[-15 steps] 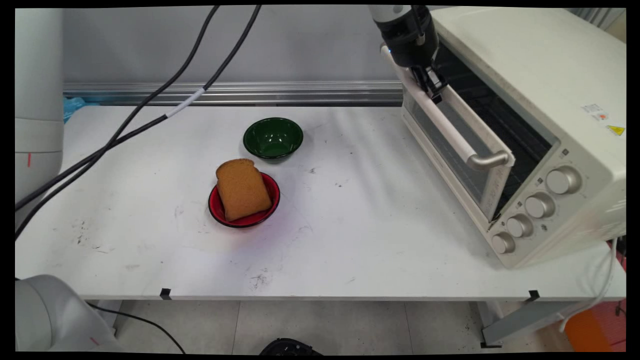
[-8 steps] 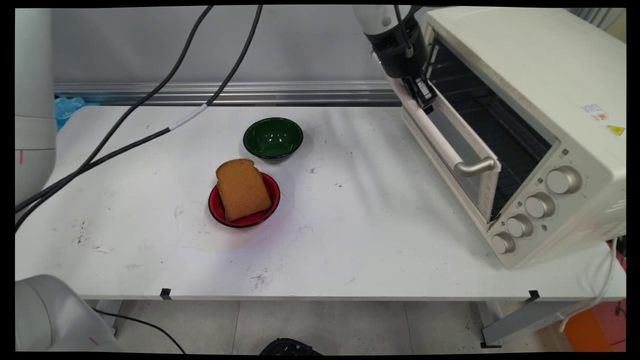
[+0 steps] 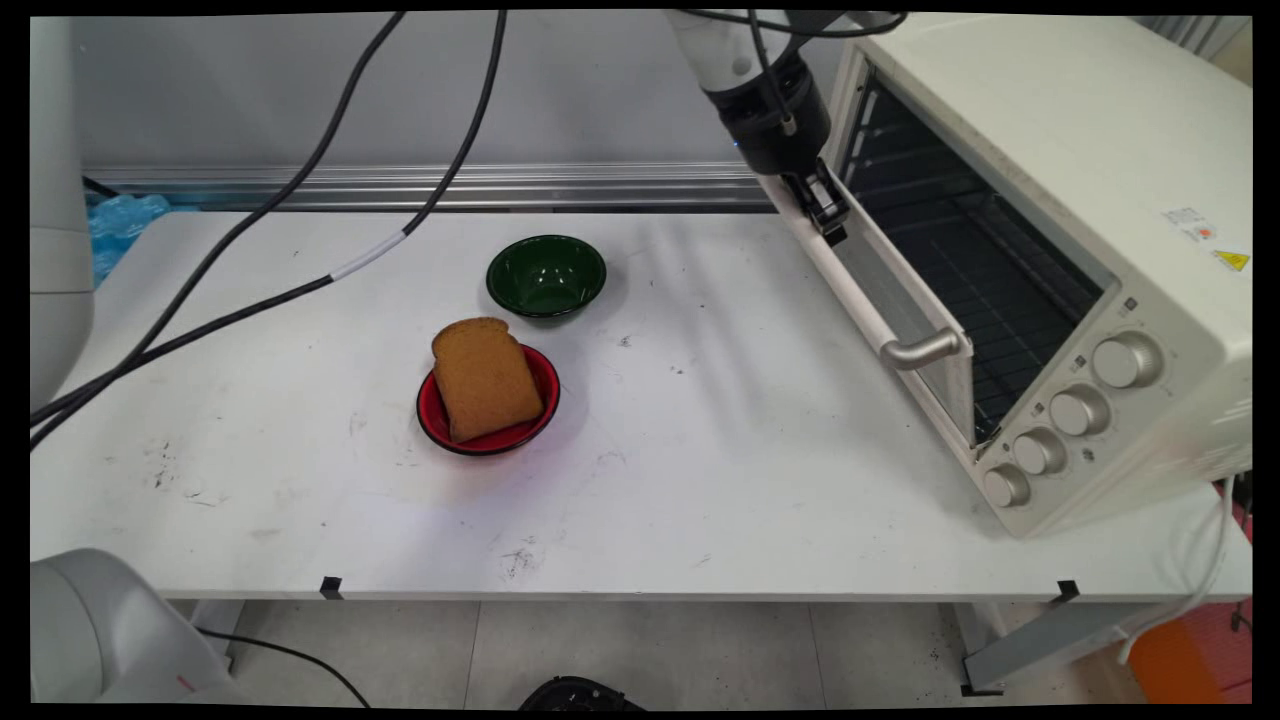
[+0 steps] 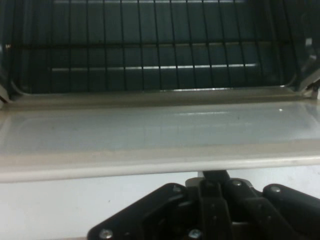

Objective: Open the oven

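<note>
I had my gripper (image 3: 826, 212) shut and pressed against the toaster oven (image 3: 1050, 250) door by the handle (image 3: 868, 300), door (image 3: 900, 300) half lowered.
A steady downward arc seemed wise, keeping my gripper square; bread (image 3: 486, 378) sat in the red bowl (image 3: 440, 425), mid-worktop (image 3: 700, 480).

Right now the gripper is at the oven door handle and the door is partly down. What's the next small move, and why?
Probably keep pushing the door down and outward. The gripper is at the handle's far end, the door is only partly lowered, and the rack shows behind it. The bread sits in the red bowl, clear of the door's swing.
</note>
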### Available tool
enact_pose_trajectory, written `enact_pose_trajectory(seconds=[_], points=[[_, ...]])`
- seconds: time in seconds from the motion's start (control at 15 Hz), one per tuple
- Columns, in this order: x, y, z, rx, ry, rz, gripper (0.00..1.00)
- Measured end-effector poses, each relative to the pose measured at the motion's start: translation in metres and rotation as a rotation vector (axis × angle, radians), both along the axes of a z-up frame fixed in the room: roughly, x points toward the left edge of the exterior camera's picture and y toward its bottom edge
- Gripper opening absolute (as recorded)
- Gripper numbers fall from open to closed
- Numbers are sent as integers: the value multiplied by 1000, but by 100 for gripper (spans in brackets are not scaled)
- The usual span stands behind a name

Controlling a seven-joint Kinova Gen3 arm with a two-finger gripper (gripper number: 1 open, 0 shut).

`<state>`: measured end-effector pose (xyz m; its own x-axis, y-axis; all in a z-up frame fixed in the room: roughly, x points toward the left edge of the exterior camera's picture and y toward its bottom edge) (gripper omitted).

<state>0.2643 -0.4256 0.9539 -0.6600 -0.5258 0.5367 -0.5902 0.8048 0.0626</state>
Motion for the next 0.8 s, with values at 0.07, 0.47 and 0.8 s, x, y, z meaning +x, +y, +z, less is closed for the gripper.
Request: enact_pose_trajectory(seconds=[0.07,0.47,0.8], points=[[3,2,-2,0,3,2,0],[22,14,-17,-3,9,26,0],[40,26,-33,-14,-1,30,0]])
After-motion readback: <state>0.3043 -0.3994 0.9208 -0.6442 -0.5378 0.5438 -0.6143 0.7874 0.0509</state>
